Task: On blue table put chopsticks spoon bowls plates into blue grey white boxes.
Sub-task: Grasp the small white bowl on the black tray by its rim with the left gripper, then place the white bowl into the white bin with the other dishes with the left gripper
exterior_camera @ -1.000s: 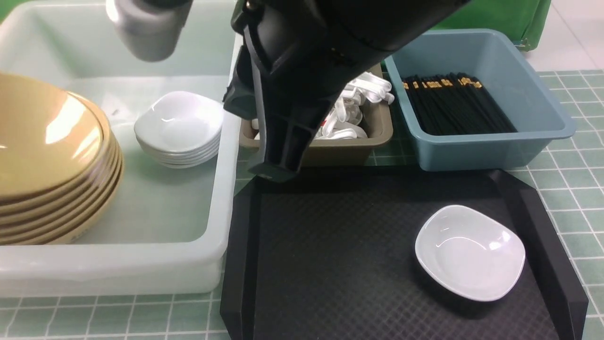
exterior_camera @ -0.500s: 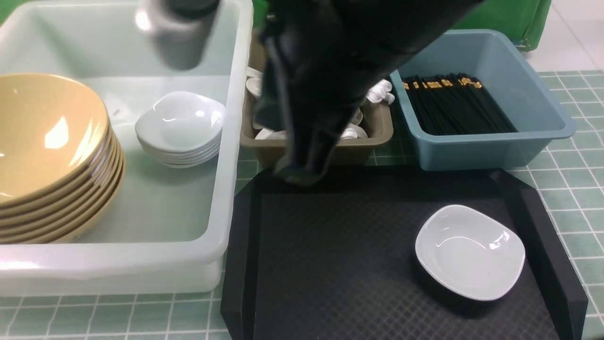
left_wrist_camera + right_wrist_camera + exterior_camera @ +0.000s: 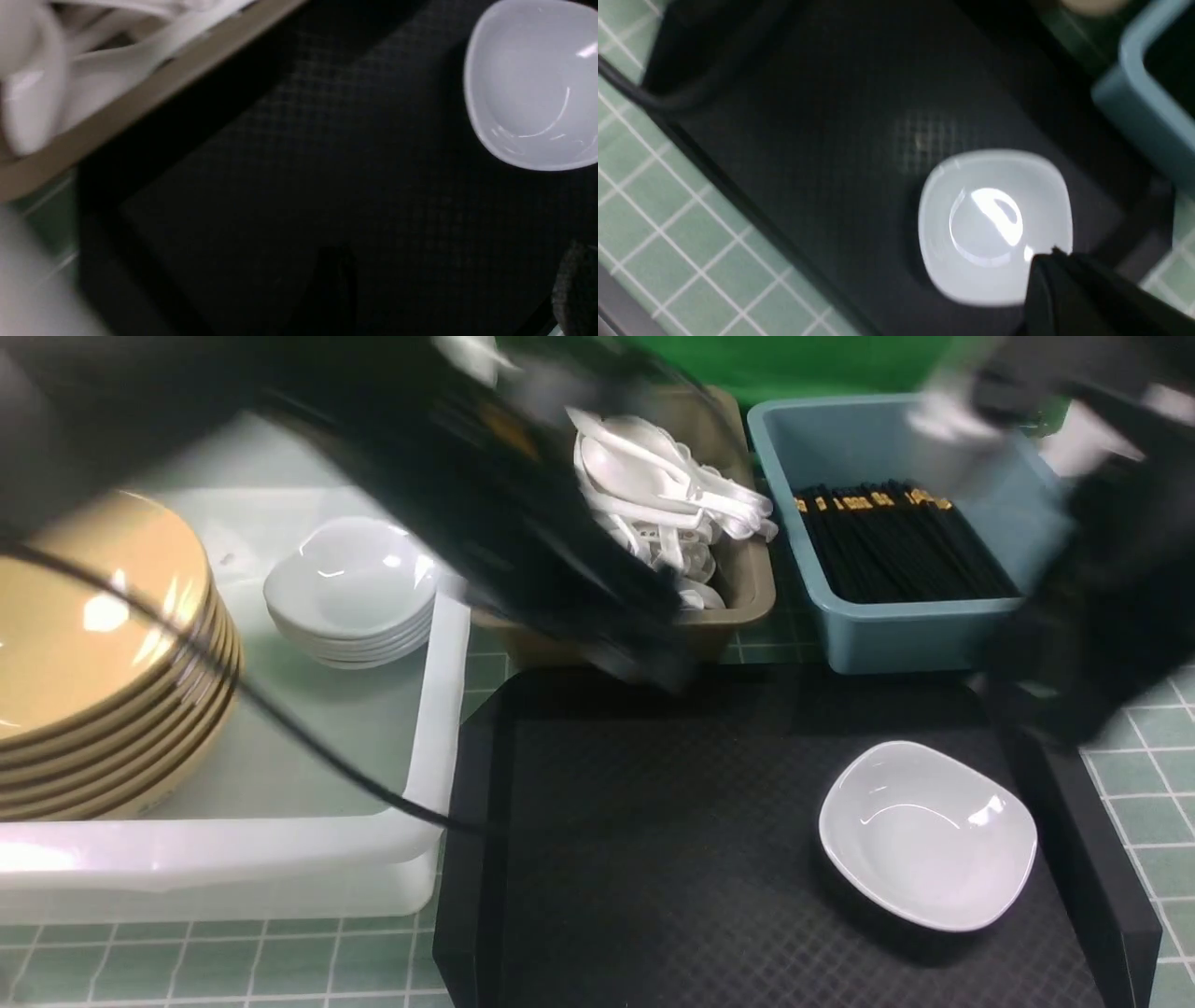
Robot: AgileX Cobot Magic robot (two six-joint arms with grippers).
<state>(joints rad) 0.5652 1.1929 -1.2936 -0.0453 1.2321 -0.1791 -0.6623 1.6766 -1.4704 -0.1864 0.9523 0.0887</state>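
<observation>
**Surface** (image 3: pixel 1144 807): pale green tiles with a white grid. It carries three boxes and a black tray (image 3: pixel 653 859).

**White box** (image 3: pixel 441 709): large and translucent, on the robot's left. It holds a stack of tan bowls (image 3: pixel 93 644) and, beside it, a stack of small white plates (image 3: pixel 350 588). Sorted.

**Grey box** (image 3: pixel 742 602): in the middle, behind the tray, heaped with white soup spoons (image 3: pixel 658 490). Sorted.

**Blue box** (image 3: pixel 896 639): to the right of the grey one. It holds black chopsticks (image 3: pixel 901 546) laid side by side, gold bands at the far end. Sorted.

**Outstanding:** one white plate (image 3: pixel 927 835), upright and empty, alone on the tray's right part and well apart from the plate stack. Nothing else loose shows on the tray or on the tiles in view.

**Left arm** (image 3: pixel 523 523): motion-blurred, slanting across the white and grey boxes, its tip over the tray's far edge.

**Left jaws:** wide open. The wrist view shows the tray, the grey box rim, white spoons and the plate, with nothing seen held.

**Right arm** (image 3: pixel 1111 597): blurred, over the tray's far right corner by the blue box.

**Right jaws:** one dark fingertip (image 3: pixel 1064 289) shows in the wrist view by the plate's rim. Opening cannot be told.

**Judgement:** the task is nearly complete. Only the single plate remains, bound for the white box, presumably onto the plate stack.
</observation>
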